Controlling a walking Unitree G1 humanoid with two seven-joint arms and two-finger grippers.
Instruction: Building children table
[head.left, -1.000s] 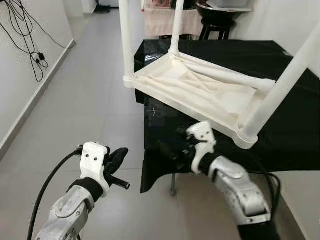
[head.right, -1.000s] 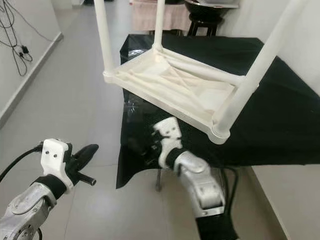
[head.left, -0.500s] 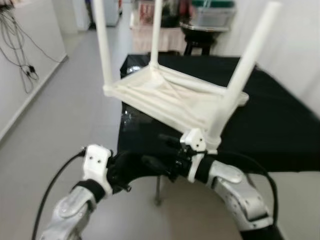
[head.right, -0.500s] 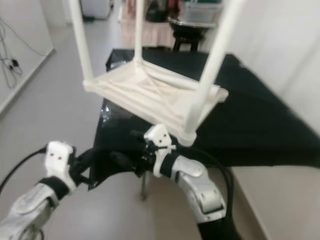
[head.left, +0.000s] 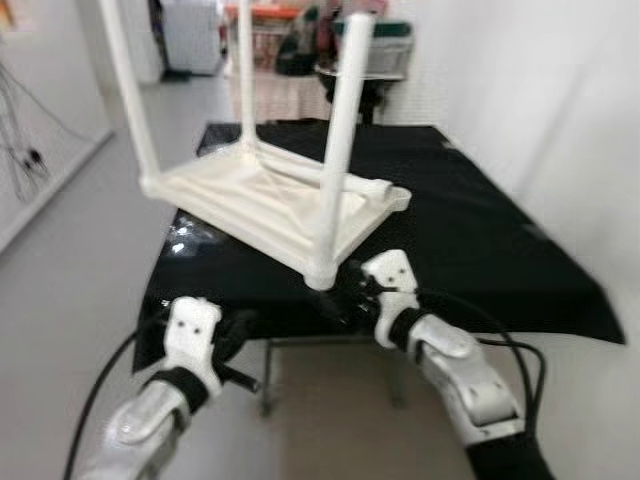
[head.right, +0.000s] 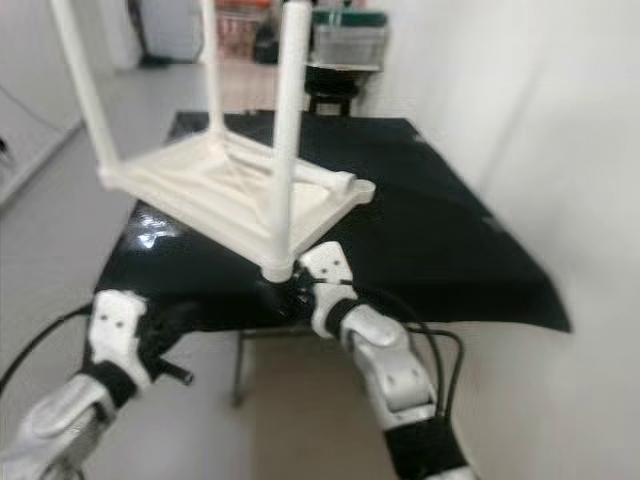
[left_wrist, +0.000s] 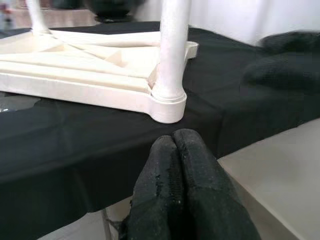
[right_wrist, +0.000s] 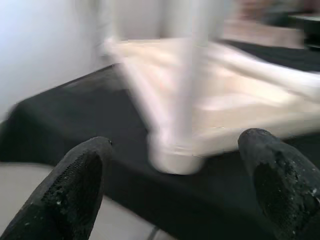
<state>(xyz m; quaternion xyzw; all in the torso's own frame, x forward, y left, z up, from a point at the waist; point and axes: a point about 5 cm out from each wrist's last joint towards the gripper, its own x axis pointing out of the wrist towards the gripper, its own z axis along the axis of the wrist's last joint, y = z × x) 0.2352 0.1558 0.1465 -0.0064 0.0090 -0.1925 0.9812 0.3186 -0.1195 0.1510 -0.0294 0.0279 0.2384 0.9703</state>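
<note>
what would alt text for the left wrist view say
The left tool, its two black fingers pressed shut, points at the near corner of a white children's table lying upside down on a black cloth. One white leg stands upright from that corner socket, and the cloth hangs over the edge toward a pale floor.
</note>
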